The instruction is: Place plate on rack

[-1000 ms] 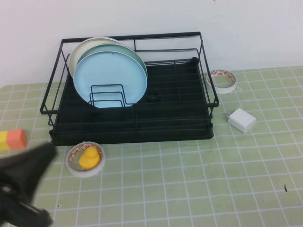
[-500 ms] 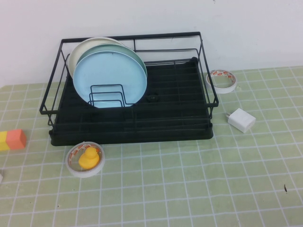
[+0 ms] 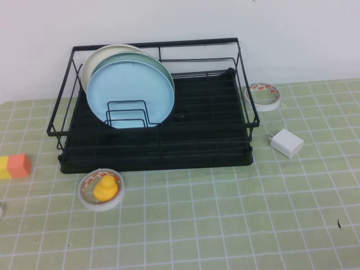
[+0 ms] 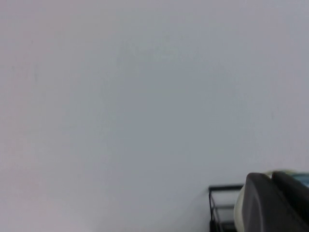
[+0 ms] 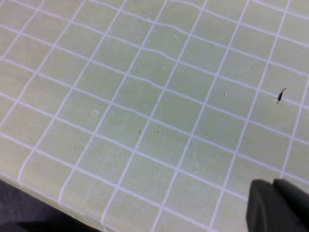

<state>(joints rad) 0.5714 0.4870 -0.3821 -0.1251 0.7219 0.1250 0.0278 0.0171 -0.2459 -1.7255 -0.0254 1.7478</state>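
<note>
- Plate stood upright on edge in the rack, left end, propped in the small wire holder.
- Mint plate and cream plate stacked just behind it, leaning toward the rack's back rail.
- Left gripper seen only as a dark finger edge in the left wrist view, facing the white wall, a rack corner beside it; closed, empty.
- Right gripper likewise only a dark finger edge, over the bare green mat; closed and empty too.
- Neither gripper visible from the high view.
- Duck inside a tape ring, just in front of the rack.
- Charger and tape roll right of the rack; orange block at the left.
</note>
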